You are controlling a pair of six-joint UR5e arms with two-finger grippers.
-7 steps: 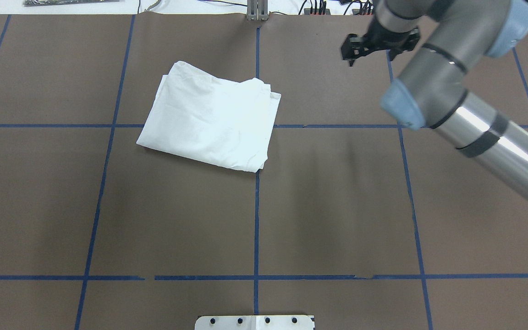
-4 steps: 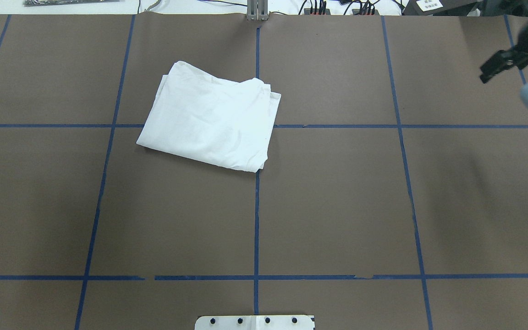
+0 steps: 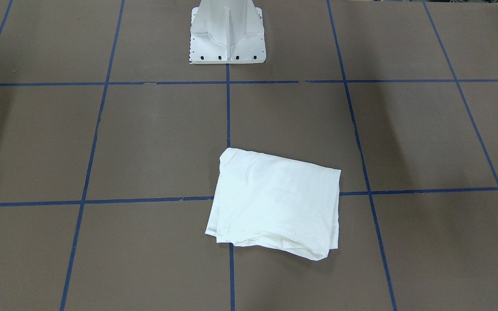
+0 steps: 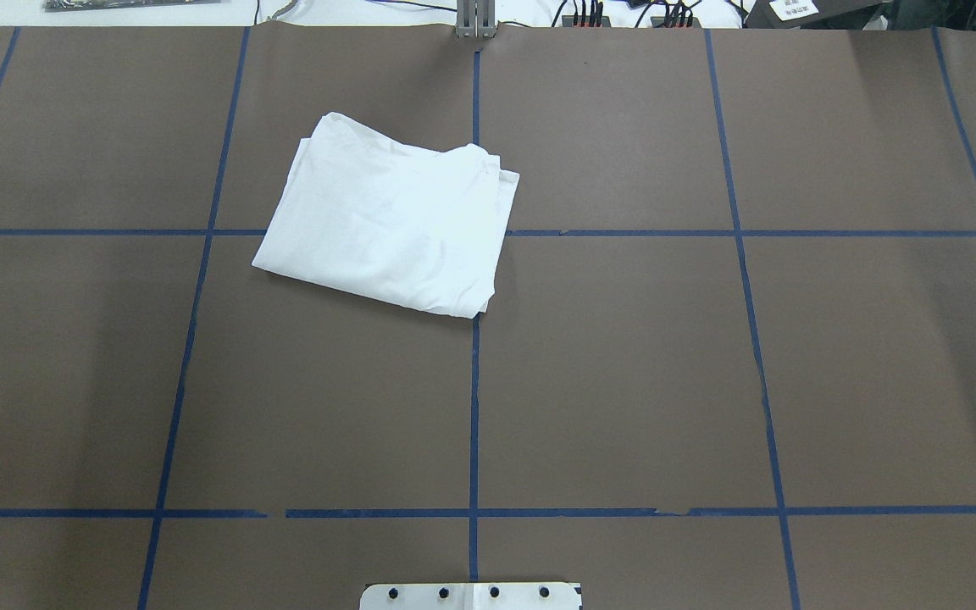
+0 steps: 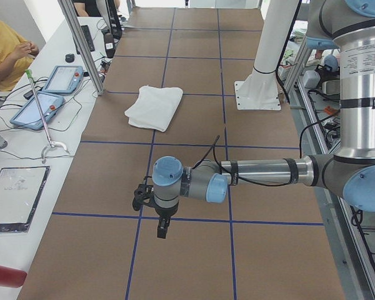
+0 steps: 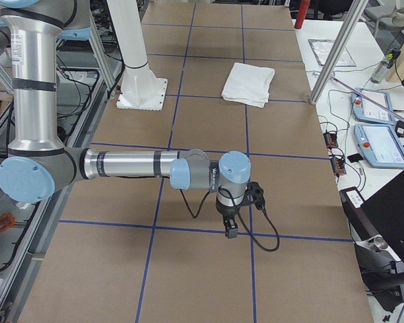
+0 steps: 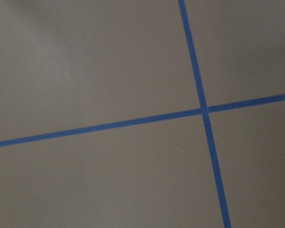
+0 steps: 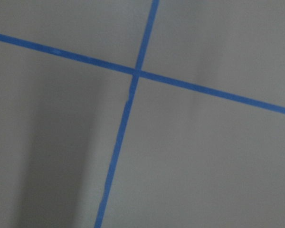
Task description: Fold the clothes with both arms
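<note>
White T-shirt (image 4: 386, 229) lies folded, a rumpled rectangle; cannot tell if left claw (image 5: 161, 230) or right claw (image 6: 229, 230) is open.

Shows plain white across the folded T-shirt (image 4: 386, 224). Runs dull brown over the surface (image 4: 623, 381), gridded with blue tape lines (image 4: 474, 407). Gleams silver-grey with light blue joint caps (image 5: 167, 170) on the left arm (image 5: 262, 172) and right arm (image 6: 128, 165), black on the left end effector (image 5: 161, 232) and right end effector (image 6: 230, 231). White again on the pedestal (image 3: 227, 34).

Right arm (image 6: 135, 163) now out of overhead view.
</note>
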